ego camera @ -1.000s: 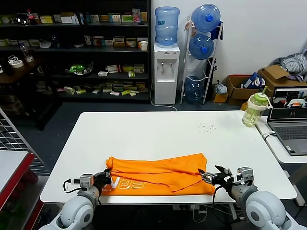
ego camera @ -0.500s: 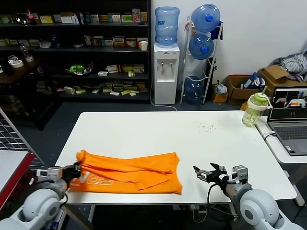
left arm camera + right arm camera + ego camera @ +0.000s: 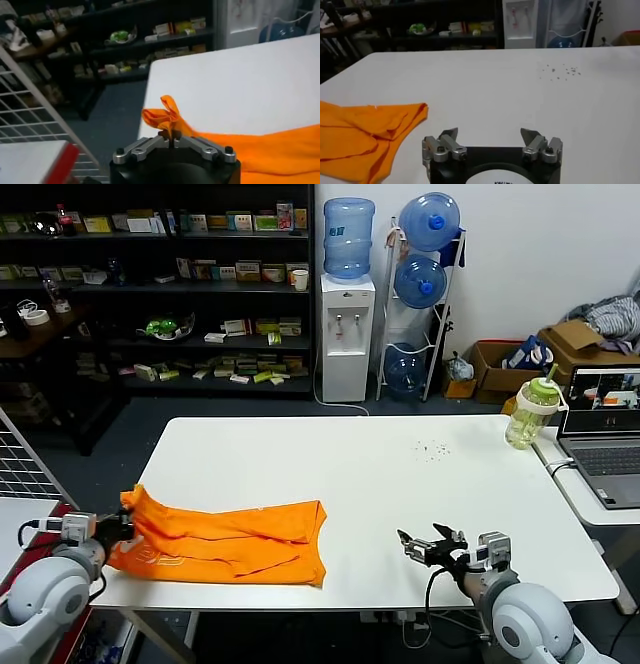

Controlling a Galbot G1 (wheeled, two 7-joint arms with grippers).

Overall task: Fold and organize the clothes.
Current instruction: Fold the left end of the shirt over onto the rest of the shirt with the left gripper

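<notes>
The orange T-shirt [image 3: 225,541] lies folded into a long band at the table's front left corner, its left end hanging past the edge. My left gripper [image 3: 122,527] is shut on that end, and a bunched tip of the orange T-shirt [image 3: 167,115] pokes up between the jaws of my left gripper [image 3: 170,138]. My right gripper [image 3: 428,546] hovers open and holding nothing over bare table at the front right, well apart from the shirt's right end. In the right wrist view the T-shirt [image 3: 362,137] lies off to one side of my right gripper [image 3: 492,133].
The white table [image 3: 400,474] carries a patch of small dark crumbs [image 3: 432,449]. A green-lidded bottle [image 3: 530,414] stands on the table's back right corner, and a laptop [image 3: 605,439] on a side desk at the right. A wire rack [image 3: 30,112] stands beside the table's left edge.
My left gripper has dragged the shirt leftward along the table's front, so its end now overhangs the left edge. My right gripper has drawn slightly left, staying open.
</notes>
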